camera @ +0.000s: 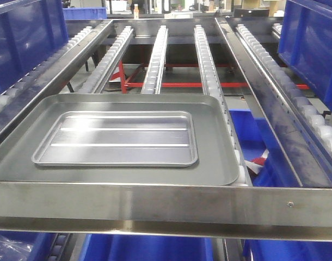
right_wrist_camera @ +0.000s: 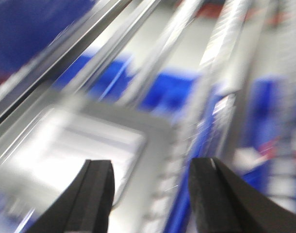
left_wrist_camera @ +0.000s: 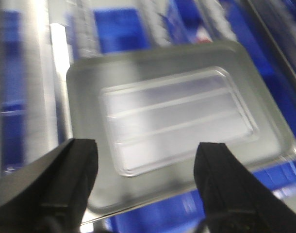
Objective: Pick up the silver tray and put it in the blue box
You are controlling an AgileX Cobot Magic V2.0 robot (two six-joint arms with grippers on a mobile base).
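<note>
**Silver tray (camera: 116,138) lies flat inside the larger grey tray (camera: 217,163); both sets of jaws are spread and hold nothing.**

You see the silver tray lying ridges up on the grey tray's floor, toward its left side, with its rim inside the grey tray's rim all round. The grey tray rests on the roller rails (camera: 155,54), just behind the steel front bar (camera: 166,206). Your left jaws hang above the grey tray by one of its long edges, parted wide, and the silver tray shows between them untouched. Your right jaws are parted too, over the grey tray's right side, though that view is badly blurred. A blue box (camera: 313,43) stands beyond the grey tray's far right corner, and another beyond its far left.
</note>
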